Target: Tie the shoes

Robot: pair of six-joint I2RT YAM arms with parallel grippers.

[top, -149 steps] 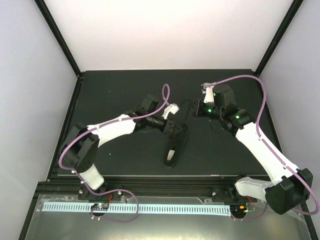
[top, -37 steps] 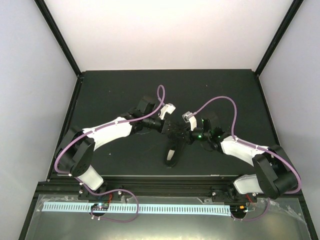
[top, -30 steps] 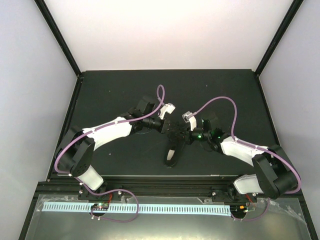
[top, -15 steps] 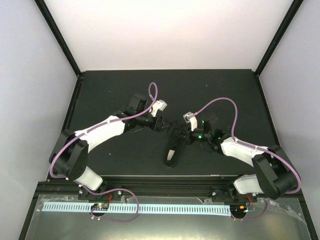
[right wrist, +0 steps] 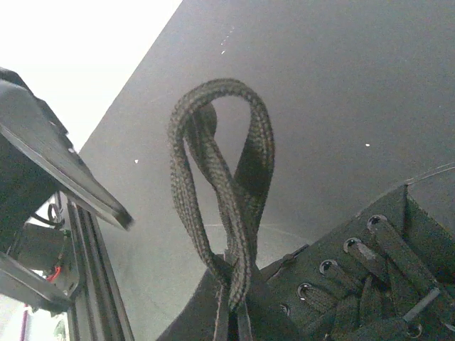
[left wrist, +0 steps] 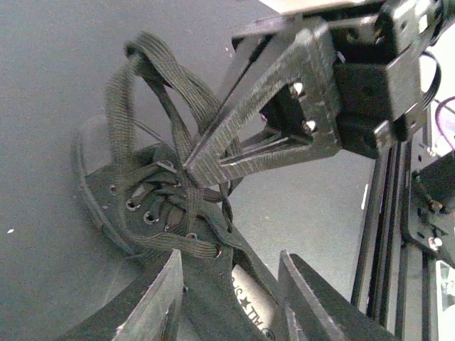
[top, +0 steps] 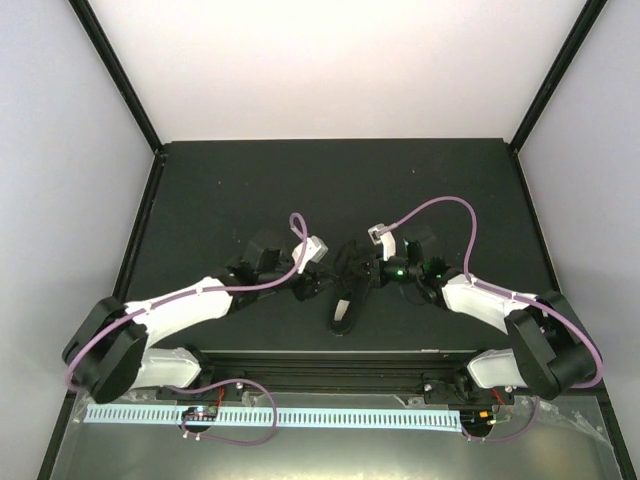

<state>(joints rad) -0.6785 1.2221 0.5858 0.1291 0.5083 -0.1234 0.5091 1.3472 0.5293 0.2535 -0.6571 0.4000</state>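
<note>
The black shoe (top: 344,303) lies on the dark mat, between the two grippers. In the left wrist view my left gripper (left wrist: 229,256) is open, its two fingers apart above the shoe's (left wrist: 142,206) opening, holding nothing. My right gripper (top: 363,271) is shut on the laces: its fingertips (left wrist: 190,168) pinch the base of the lace loops (left wrist: 153,78), which stand up above the eyelets. In the right wrist view the lace loop (right wrist: 227,142) rises from my right gripper (right wrist: 232,302), with the shoe (right wrist: 355,284) at lower right. The sole is hidden.
The black mat (top: 220,190) covers the table. A metal rail (top: 320,356) runs along its near edge and shows in the left wrist view (left wrist: 380,234). A left finger (right wrist: 67,174) shows beside the loop. White walls and black posts enclose the sides.
My left gripper has opened, let go of the laces and drawn back towards the near left. My right gripper has stayed shut on the lace loops by the shoe.
</note>
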